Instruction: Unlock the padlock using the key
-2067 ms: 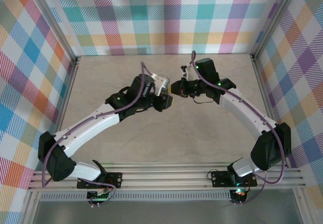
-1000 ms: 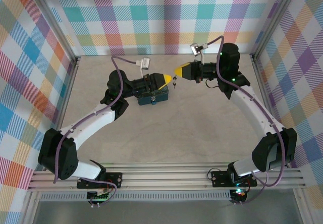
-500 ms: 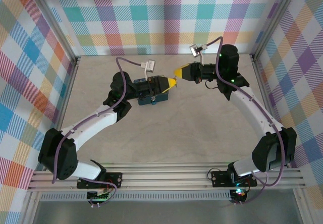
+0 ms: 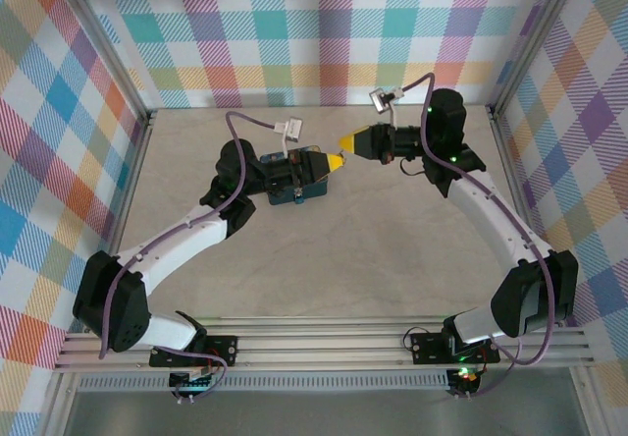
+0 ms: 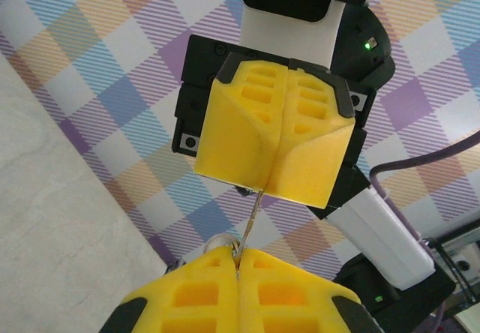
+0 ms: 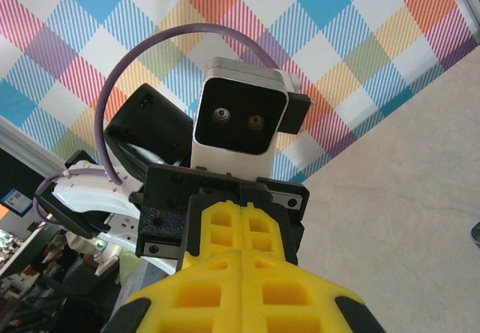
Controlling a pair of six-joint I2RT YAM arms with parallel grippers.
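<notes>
Checked walls ring a beige counter (image 4: 392, 259). The dark-blue box (image 4: 299, 196) sits under the left arm's wrist. Just beyond the box's right edge, the left end effector (image 4: 336, 161) and the right end effector (image 4: 344, 142) meet tip to tip, each clamped tight on an end of the thin silvery key (image 5: 252, 214).

Plaid walls (image 4: 324, 24), beige tabletop (image 4: 324, 279), aluminium frame (image 4: 324, 343)

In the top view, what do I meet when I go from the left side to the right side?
Left arm's shoulder → left tool → right tool, the two almost tip to tip → right arm's shoulder.
</notes>
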